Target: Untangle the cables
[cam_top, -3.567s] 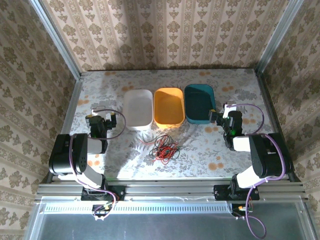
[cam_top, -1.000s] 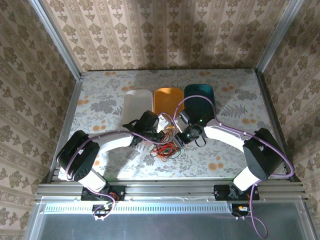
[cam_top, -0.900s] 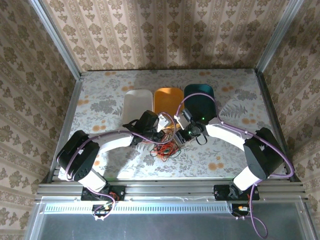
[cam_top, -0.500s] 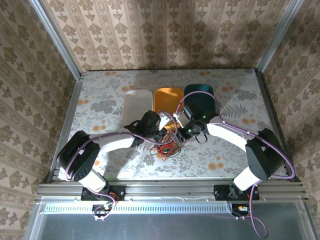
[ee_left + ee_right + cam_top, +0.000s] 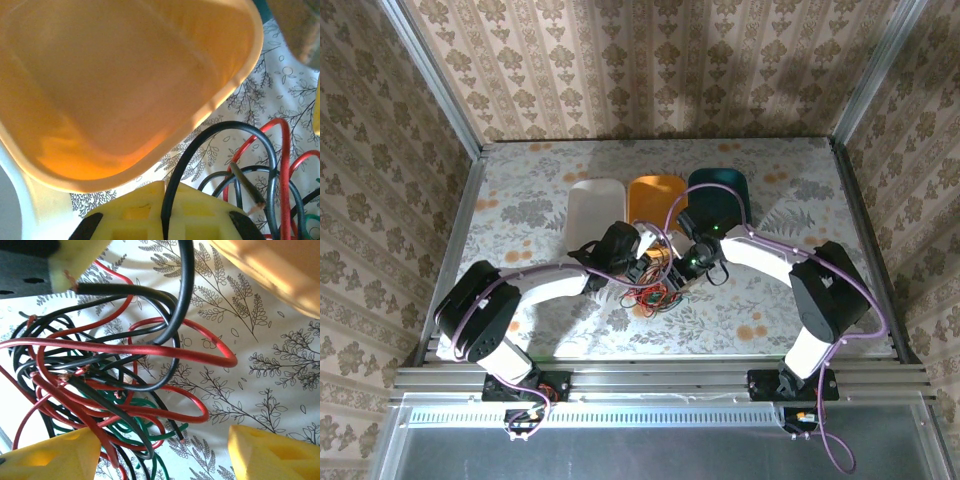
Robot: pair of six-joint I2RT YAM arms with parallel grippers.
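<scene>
We see the cables (image 5: 655, 296), a red/black/green knot, lying mid-table just in front of the orange bin (image 5: 656, 195). In the top view the white bin (image 5: 592, 212) sits left of it and the teal bin (image 5: 722, 200) right. The left gripper (image 5: 646, 264) is clenched on a black cable (image 5: 169, 190): in the left wrist view the strand rises from between the yellow pads (image 5: 132, 217) and arcs to the right. The orange bin's rim runs just above those pads, so there's little room on that side. The right gripper (image 5: 682, 272) is released. Its fingers (image 5: 50, 457) stand wide apart in the bottom corners of the right wrist view, w/ a few strands of the knot crossing the left-hand one and nothing pinched btwn them. A long red loop (image 5: 220, 357) reaches to the right over bare cloth, apart from the bin edge that cuts the upper right corner. In the top view both arms close in on the knot from left and right. The table (image 5: 520, 200) lies open at the left and right of the frame, and a bare strip runs btwn the knot and the near edge.
</scene>
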